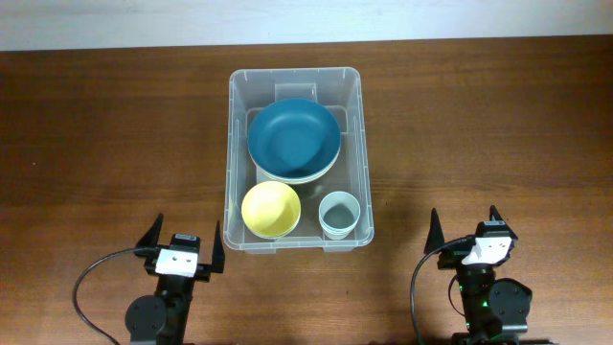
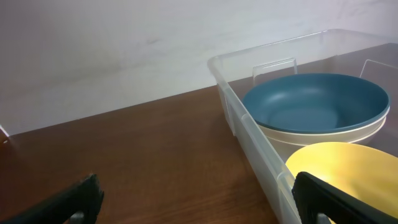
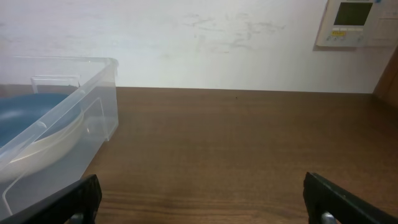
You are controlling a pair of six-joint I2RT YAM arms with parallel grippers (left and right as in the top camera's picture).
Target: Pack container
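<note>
The clear plastic container (image 1: 233, 144) stands in the middle of the table. Inside it, a blue bowl (image 1: 294, 137) sits stacked on a white bowl (image 1: 321, 175), with a yellow bowl (image 1: 270, 210) and a pale blue cup (image 1: 338, 213) nearer the front. My left gripper (image 1: 183, 241) is open and empty at the front left, just left of the container's front corner. My right gripper (image 1: 467, 228) is open and empty at the front right. The left wrist view shows the container's wall (image 2: 249, 134), blue bowl (image 2: 314, 106) and yellow bowl (image 2: 348, 171). The right wrist view shows the container's corner (image 3: 93, 112).
The brown wooden table (image 1: 105, 134) extends on both sides of the container. A white wall (image 3: 199, 43) runs along the far edge, with a wall control panel (image 3: 357, 22) at the upper right of the right wrist view. Black cables (image 1: 91, 278) curl beside each arm base.
</note>
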